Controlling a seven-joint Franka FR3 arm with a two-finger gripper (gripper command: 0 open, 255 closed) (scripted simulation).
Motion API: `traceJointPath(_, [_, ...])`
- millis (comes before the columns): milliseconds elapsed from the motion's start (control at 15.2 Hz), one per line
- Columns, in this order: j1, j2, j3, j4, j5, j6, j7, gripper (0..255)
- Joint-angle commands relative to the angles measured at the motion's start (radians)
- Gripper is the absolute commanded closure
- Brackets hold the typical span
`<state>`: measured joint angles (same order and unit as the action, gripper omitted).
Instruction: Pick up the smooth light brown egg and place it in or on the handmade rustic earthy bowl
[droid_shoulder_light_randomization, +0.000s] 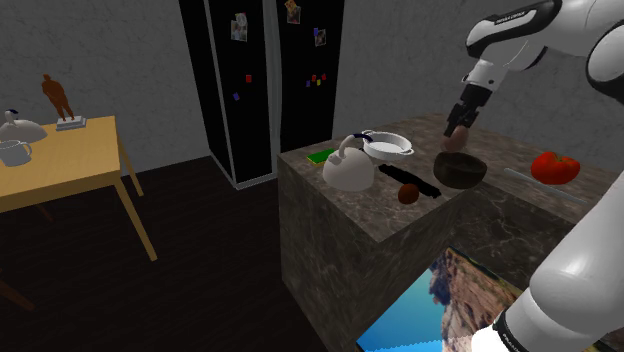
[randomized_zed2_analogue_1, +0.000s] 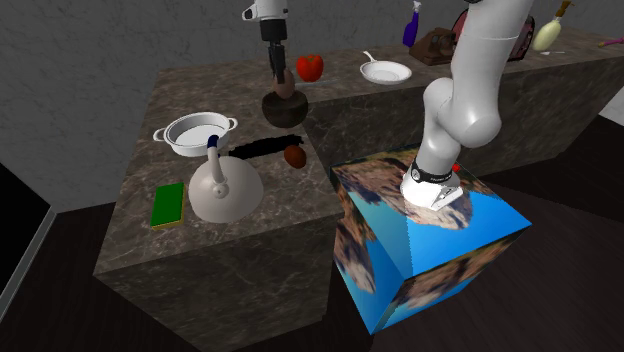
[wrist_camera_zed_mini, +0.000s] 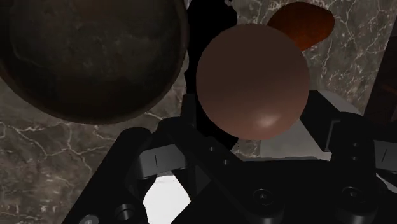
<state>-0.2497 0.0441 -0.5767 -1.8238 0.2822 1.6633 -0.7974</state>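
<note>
My black gripper (droid_shoulder_light_randomization: 459, 127) is shut on a smooth brown egg (droid_shoulder_light_randomization: 455, 140) and holds it up beside a dark, rough brown bowl (droid_shoulder_light_randomization: 460, 171) on the marble counter. The second exterior view shows the gripper (randomized_zed2_analogue_1: 280, 78) pointing straight down, the egg (randomized_zed2_analogue_1: 285, 89) not yet right over the bowl (randomized_zed2_analogue_1: 283, 109). In the wrist view the egg (wrist_camera_zed_mini: 251, 79) is clasped between the fingers, with the bowl (wrist_camera_zed_mini: 89, 57) beside it below. A second, reddish-brown egg-shaped thing (droid_shoulder_light_randomization: 408, 194) lies on the counter near the bowl.
A black utensil (droid_shoulder_light_randomization: 410, 181) lies between the bowl and a white kettle (droid_shoulder_light_randomization: 349, 165). A white pot (droid_shoulder_light_randomization: 388, 144), a green pad (droid_shoulder_light_randomization: 320, 155) and a red tomato (droid_shoulder_light_randomization: 555, 167) also sit on the counter (droid_shoulder_light_randomization: 340, 215). A wooden table (droid_shoulder_light_randomization: 60, 165) stands far off.
</note>
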Motion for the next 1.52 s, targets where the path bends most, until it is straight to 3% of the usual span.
traceJointPath(0, [-0.035,0.063,-0.028,0.069,0.023,-0.034,-0.062,255])
traceJointPath(330, [-0.13,0.205,-0.065,0.232,0.081,-0.115,-0.18,255])
traceJointPath(1254, [-0.124,0.237,-0.054,0.084,0.106,0.052,-0.23,255])
traceJointPath(1452, [-0.124,0.237,-0.054,0.084,0.106,0.052,-0.23,255])
